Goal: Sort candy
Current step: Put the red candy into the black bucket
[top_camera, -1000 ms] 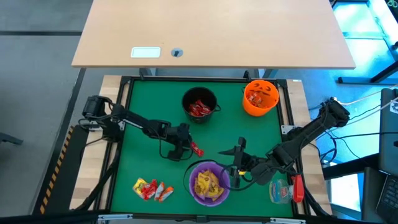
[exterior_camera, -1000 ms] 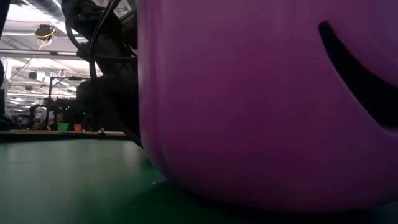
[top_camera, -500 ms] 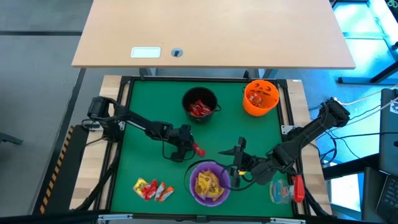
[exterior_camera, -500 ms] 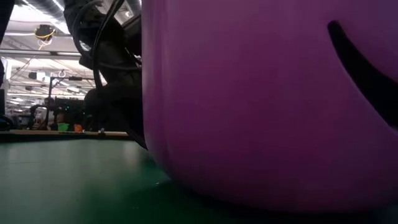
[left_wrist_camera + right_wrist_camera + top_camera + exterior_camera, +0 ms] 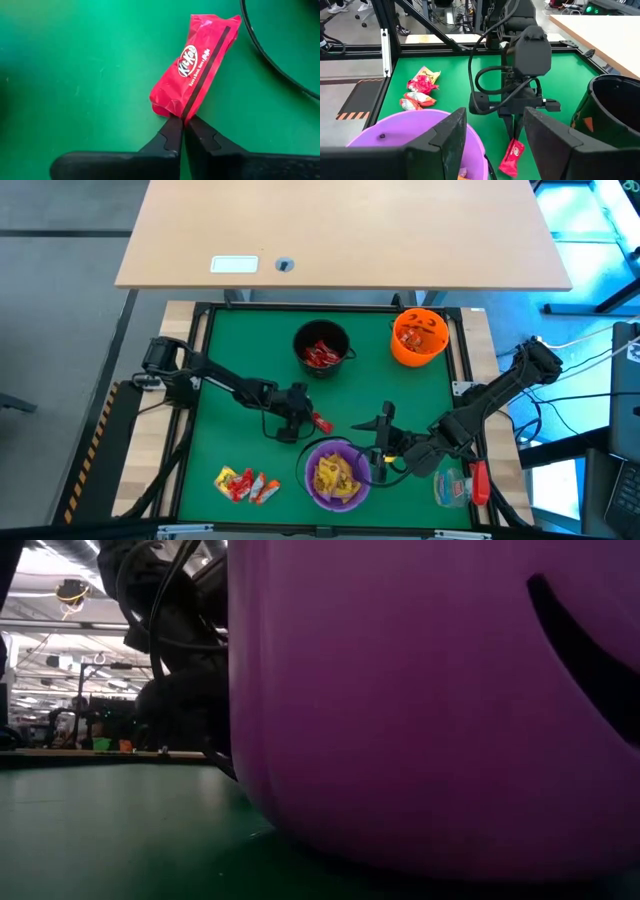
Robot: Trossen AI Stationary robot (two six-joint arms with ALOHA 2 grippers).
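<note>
Left gripper (image 5: 184, 122) pinches a red candy (image 5: 196, 65)

Its fingers clamp the wrapper's end just behind the purple bowl (image 5: 312, 455); the right gripper (image 5: 380, 452) waits apart at that bowl's rim.

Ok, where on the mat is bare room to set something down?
Bare mat: left of the black bowl, and between orange bowl and right gripper. Crowded around the purple bowl and left gripper.

The red KitKat bar (image 5: 196, 65) has a glossy, crinkled plastic wrapper and lies on the matt green table mat (image 5: 75, 75). The purple plastic bowl (image 5: 420, 700) looks smooth with a soft sheen; the left gripper's (image 5: 183, 125) black fingers look matt plastic.
</note>
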